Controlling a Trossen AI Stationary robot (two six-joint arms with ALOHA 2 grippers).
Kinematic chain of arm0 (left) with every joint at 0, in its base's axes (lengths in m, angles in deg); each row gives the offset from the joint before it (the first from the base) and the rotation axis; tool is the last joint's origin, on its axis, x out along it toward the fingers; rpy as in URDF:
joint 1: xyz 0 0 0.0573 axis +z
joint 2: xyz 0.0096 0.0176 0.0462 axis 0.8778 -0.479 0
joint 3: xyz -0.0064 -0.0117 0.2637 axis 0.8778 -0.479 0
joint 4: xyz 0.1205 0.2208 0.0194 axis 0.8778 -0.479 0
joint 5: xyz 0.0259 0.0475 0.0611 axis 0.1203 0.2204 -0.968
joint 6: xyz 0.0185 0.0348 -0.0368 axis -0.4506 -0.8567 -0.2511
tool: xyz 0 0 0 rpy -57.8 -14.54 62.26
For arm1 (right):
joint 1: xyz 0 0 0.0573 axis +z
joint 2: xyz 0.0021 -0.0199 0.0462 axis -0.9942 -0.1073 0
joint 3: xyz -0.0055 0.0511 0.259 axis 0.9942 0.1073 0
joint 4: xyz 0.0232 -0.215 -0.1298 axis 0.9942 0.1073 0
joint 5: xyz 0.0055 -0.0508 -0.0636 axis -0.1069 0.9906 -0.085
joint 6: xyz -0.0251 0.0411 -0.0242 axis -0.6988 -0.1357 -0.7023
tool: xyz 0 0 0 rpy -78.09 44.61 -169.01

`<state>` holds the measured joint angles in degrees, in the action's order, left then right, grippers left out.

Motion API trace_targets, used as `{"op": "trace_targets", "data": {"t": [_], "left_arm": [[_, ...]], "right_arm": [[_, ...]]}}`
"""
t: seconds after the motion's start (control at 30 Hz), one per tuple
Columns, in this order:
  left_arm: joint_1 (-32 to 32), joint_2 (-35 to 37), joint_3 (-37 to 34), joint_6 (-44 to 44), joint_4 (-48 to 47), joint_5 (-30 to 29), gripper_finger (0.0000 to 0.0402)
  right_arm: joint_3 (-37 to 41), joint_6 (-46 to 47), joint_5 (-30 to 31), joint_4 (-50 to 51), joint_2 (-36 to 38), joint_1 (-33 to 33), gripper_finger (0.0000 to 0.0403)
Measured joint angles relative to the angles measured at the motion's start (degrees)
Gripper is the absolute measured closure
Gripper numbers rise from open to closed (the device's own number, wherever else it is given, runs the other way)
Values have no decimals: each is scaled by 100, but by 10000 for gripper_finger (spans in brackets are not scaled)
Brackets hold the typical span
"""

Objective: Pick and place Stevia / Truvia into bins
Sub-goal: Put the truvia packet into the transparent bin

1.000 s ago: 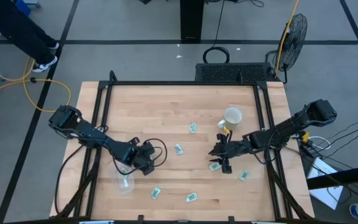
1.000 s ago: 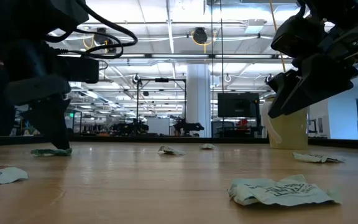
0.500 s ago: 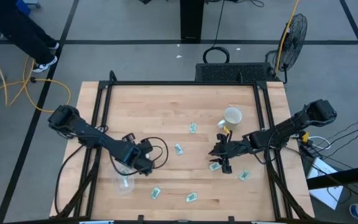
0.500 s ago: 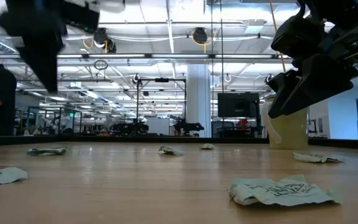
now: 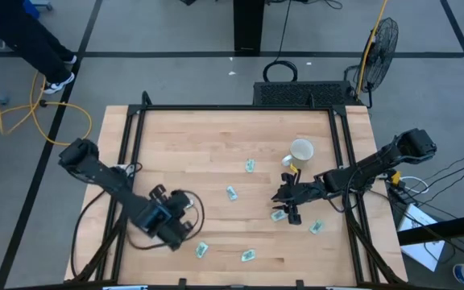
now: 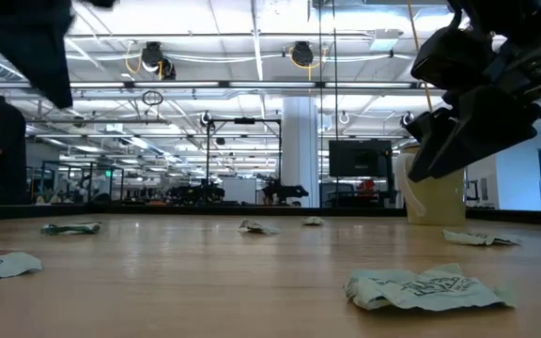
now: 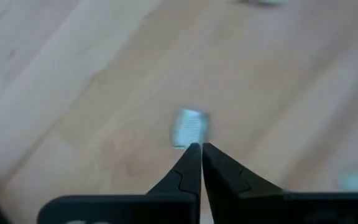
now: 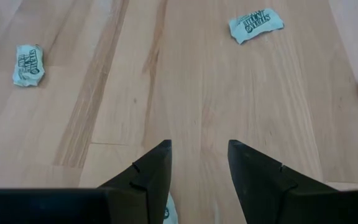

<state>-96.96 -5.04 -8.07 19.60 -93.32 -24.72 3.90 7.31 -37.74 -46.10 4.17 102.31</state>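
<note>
Several pale green and white Stevia packets lie flat on the wooden table, among them one at mid-table and two near the front edge. My left gripper hangs shut above the near left part of the table, high at the low view's top left. One packet shows just past its fingertips, lying on the wood. The bin is hidden under that arm. My right gripper hovers open over a packet, whose edge shows beside one finger.
A cream mug stands at the far right of the table, behind my right gripper. A black cable loops beside my left gripper. Black frame rails run along the table's left and right edges.
My left gripper has risen off the table from beside a packet, gone toward the near left edge and rolled about its wrist. That packet stays flat on the wood. The arm now covers the clear bin, which showed before.
</note>
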Motion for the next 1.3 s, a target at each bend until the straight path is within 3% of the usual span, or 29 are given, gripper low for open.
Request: {"op": "trace_targets", "data": {"t": [0.1, 0.33, 0.67, 1.07, 1.3], "left_arm": [[400, 0, -406, -19, 281, 454, 377], [1136, 0, -1266, -1385, 2049, 1483, 376], [1459, 0, -1420, -1517, 1902, 1805, 367], [1440, 0, -1729, -1129, 2011, 1856, 267], [1297, 0, -2001, -784, 2082, 1966, 283]], "right_arm": [[0, -62, 0, -8, 0, -1, 250], [0, -214, -1, -14, 0, -49, 250], [4, -267, 0, -14, 0, -141, 250], [4, -262, -2, -12, 0, -141, 250], [4, -261, -2, -10, 0, -141, 250]]}}
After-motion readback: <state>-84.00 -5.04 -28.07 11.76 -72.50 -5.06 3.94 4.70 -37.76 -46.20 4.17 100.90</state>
